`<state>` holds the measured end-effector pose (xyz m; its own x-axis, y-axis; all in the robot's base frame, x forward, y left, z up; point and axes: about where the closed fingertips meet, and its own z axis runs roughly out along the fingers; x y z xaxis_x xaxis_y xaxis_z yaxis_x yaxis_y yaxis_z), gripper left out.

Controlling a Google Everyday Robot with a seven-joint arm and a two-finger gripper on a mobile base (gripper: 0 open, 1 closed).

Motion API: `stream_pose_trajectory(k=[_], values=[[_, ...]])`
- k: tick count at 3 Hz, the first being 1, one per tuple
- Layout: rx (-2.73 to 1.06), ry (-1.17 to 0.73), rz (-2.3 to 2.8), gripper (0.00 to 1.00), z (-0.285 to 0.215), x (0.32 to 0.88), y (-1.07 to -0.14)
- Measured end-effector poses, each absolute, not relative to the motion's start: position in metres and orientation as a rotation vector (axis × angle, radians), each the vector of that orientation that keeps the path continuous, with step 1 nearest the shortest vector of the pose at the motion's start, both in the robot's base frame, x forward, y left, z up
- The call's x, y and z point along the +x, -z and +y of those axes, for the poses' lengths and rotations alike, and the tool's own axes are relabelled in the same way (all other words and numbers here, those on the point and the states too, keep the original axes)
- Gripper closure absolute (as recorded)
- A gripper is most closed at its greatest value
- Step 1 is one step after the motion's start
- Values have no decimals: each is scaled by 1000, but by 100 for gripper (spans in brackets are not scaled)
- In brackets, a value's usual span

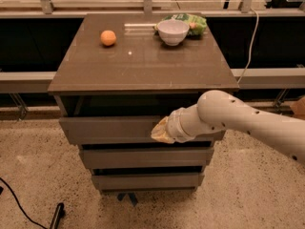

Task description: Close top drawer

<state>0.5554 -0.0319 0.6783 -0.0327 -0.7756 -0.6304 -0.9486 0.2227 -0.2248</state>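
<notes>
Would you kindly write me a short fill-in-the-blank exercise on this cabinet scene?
1. The gripper is at the front panel of the top drawer, which stands partly ___.
2. On the cabinet top, as the camera sees it, the white bowl stands to the ___ of the orange fruit.
3. Below the top drawer there are ___ more drawer fronts.
Missing words: open; right; two.

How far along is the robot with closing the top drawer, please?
Approach looks done: the gripper is at the front panel of the top drawer, apparently touching it. The push is still to come. Left: a dark gap shows between the drawer's front and the tabletop, so it must slide in.
</notes>
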Motion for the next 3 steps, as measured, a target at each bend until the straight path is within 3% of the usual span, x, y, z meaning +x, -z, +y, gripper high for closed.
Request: stream_pose_trajectory(k=[3], values=[[-1497, -334, 1889, 100, -23, 605, -639]])
